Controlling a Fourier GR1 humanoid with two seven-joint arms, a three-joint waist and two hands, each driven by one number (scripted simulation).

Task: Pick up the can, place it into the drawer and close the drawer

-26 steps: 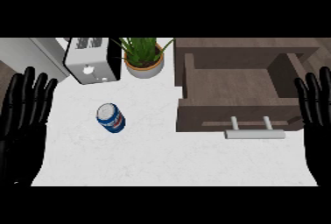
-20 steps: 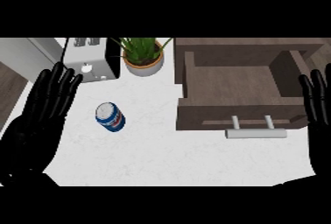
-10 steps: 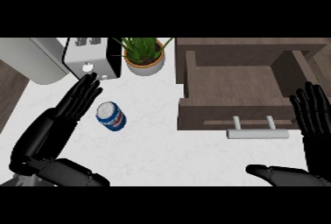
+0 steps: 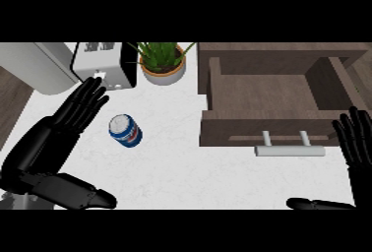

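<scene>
A blue and white can (image 4: 126, 130) stands upright on the white counter (image 4: 189, 172), left of centre. My left hand (image 4: 54, 135) is open, its straight fingers pointing up just left of the can, apart from it. The brown drawer (image 4: 272, 96) stands open at the right, with a pale bar handle (image 4: 289, 150) on its front. My right hand (image 4: 356, 142) is open at the right edge, beside the drawer's front corner, holding nothing.
A toaster (image 4: 102, 64) stands at the back left next to a large white appliance (image 4: 36, 66). A potted plant (image 4: 161, 61) sits between the toaster and the drawer.
My left hand has swung in from the left edge toward the can. The right hand has shifted down and slightly inward. The can and drawer have not moved.
</scene>
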